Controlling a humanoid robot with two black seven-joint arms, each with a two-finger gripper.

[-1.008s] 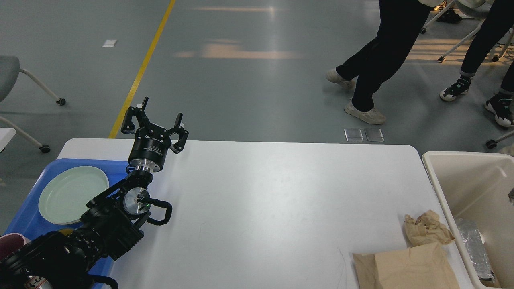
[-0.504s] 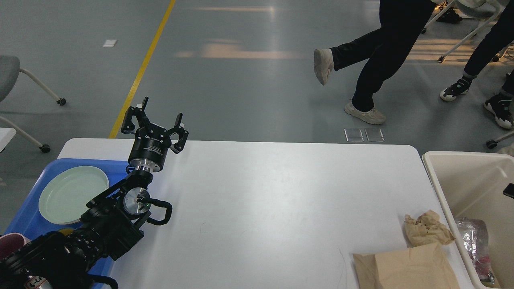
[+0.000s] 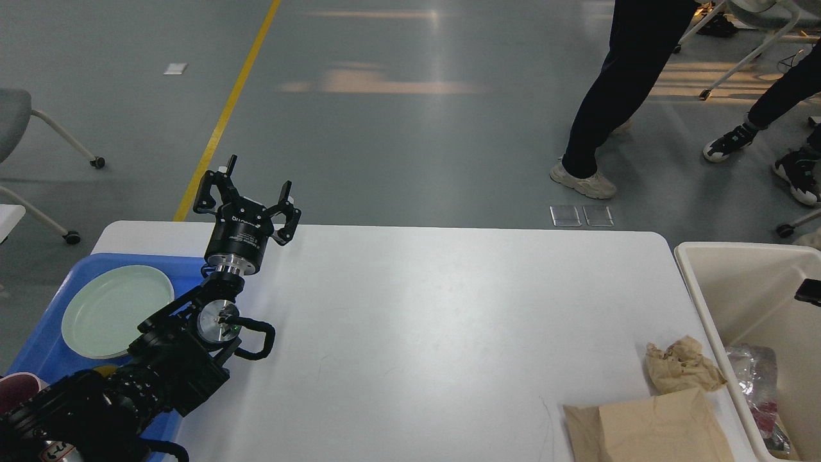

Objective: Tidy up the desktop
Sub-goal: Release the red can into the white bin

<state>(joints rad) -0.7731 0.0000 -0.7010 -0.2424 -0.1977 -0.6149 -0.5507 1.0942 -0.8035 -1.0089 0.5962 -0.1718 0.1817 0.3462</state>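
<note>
you see a blue tray [image 3: 45,333] holding a pale green plate [image 3: 115,311], crumpled brown paper [image 3: 681,366], a flat brown paper bag [image 3: 654,427], a cream bin [image 3: 737,282] with foil wrapper [image 3: 753,375] inside

Small white lettering on the black body of the left hand [image 3: 251,192], too blurred to read
</note>
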